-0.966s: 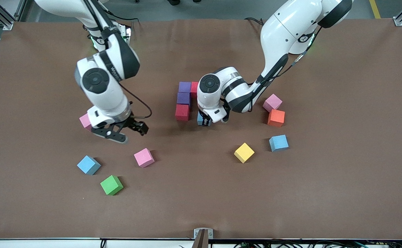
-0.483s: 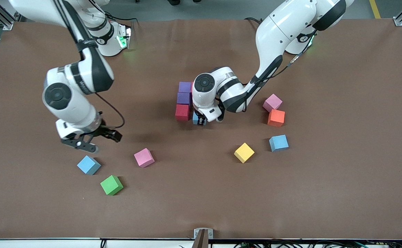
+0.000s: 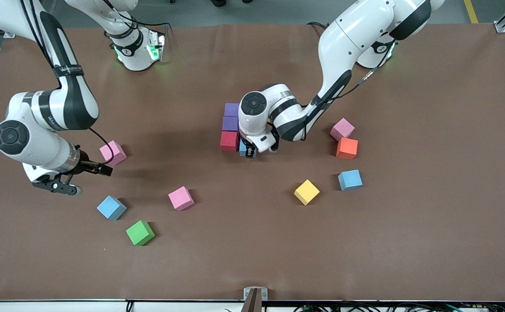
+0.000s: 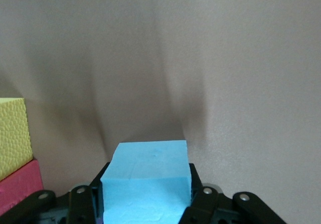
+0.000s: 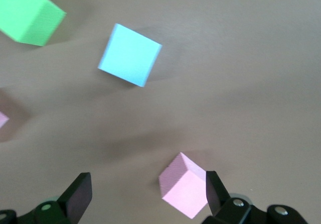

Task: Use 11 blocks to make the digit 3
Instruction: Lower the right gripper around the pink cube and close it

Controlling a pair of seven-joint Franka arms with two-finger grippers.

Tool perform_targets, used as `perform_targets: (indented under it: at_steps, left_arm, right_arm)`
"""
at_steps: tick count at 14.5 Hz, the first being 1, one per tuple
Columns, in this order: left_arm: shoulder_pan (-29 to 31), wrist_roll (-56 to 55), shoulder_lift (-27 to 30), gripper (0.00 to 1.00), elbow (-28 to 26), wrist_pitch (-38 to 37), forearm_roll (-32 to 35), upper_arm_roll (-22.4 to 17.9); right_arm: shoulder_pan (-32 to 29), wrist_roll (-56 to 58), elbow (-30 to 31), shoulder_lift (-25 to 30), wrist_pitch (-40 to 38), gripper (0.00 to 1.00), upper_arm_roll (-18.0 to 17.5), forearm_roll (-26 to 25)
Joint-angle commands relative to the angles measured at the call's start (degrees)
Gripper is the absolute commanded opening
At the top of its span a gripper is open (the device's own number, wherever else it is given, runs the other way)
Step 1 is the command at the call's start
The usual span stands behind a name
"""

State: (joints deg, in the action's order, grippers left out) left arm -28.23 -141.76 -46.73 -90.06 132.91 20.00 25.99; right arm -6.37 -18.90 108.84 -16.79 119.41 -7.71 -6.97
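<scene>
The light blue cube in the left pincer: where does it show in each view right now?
Front view: light blue cube under the left pincer, beside the red cube.
Left wrist view: it fills the lower middle, clamped between the fingers.
Right wrist view: not in it; the blue cube there is another one.
Shared landmark: the red cube.

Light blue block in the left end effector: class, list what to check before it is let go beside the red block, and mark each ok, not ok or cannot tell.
1. Left end effector shut on the light blue block: ok.
2. Block beside the red block of the stack: ok.
3. Block touching the red one: cannot tell.
4. Block resting on the table: cannot tell.
5. Right end effector open, away from the stack, near a pink block: ok.
</scene>
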Motion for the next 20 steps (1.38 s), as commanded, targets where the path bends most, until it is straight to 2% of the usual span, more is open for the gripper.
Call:
perform_targets:
  at_steps: [1, 3, 6, 8, 11, 14, 17, 20]
  left_arm:
    - [-1.6, -1.7, -1.8, 0.38, 1.4, -0.2, 0.9, -0.3]
    - [-1.7, -1.8, -1.9, 0.38, 1.2, -0.2, 1.0, -0.4]
    - [-1.7, -1.8, -1.9, 0.38, 1.0, -0.2, 1.0, -0.4]
    - [-1.7, -1.9, -1.9, 0.38, 1.2, -0.3, 0.8, -0.4]
    - [-2.1, -3.8, -2.0, 0.38, 1.2, -0.3, 0.8, -0.3]
    - [-2.4, -3.8, -2.2, 0.38, 1.3, -0.5, 0.7, -0.3]
    - [-2.8, -3.8, -2.3, 0.38, 1.2, -0.5, 0.5, -0.3]
    - [-2.9, -3.8, -2.4, 0.38, 1.1, -0.5, 0.5, -0.4]
  right_arm:
    - [-2.5, 0.6, 3.8, 1.8, 1.3, 1.00, -1.2, 0.2]
    - [-4.4, 0.6, 8.8, 3.2, 6.1, 1.00, -1.3, 0.2]
    - [-5.0, 5.0, 17.8, 4.1, 17.9, 1.00, -1.3, 0.2]
    - [-5.2, 5.9, 21.1, 4.0, 23.1, 1.00, -1.2, 0.2]
    - [-8.5, 7.7, 21.3, 4.2, 21.9, 1.00, -1.2, 0.2]
    - [-10.3, 18.3, 22.1, 5.9, 19.6, 1.00, -1.5, 0.3]
    - [-7.7, 21.9, 25.6, 10.1, 17.6, 1.00, -2.8, 0.3]
    - [-3.9, 31.2, 25.5, 11.9, 15.0, 1.00, -3.2, 0.3]
